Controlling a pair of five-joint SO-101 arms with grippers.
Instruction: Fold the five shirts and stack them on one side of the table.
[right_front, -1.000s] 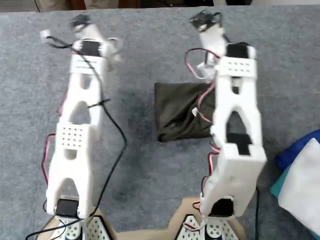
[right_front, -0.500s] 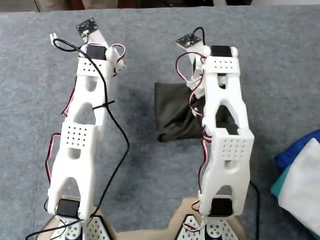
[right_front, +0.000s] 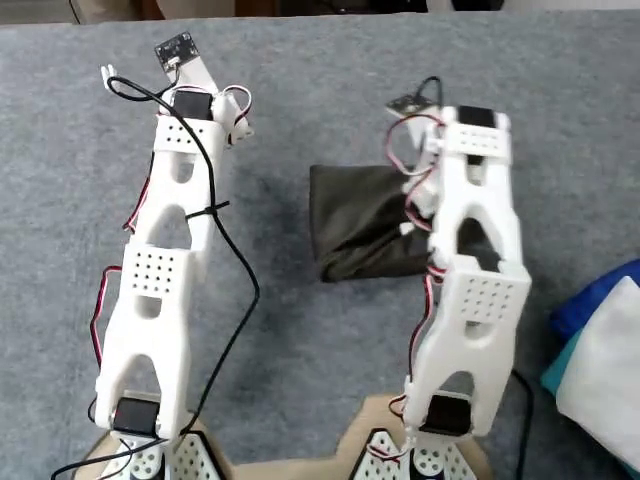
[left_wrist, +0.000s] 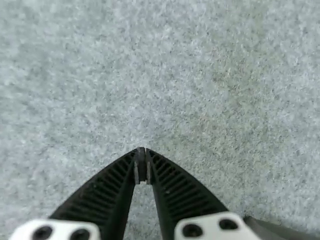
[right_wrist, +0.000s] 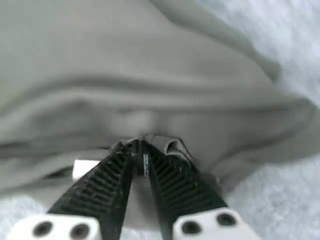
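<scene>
Grey, felt-like table (right_front: 560, 100), evenly lit.

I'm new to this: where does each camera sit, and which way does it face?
High view: fixed above the table, looking down on the grey felt table cover, the white left arm and right arm and the folded dark olive shirt.
Left wrist view: on the left arm's wrist, facing down past its shut left end effector at the cover.
Right wrist view: on the right arm's wrist, facing the shirt, the right end effector shut on a pinch of it.
Shared: high and right wrist views both show the shirt.
</scene>
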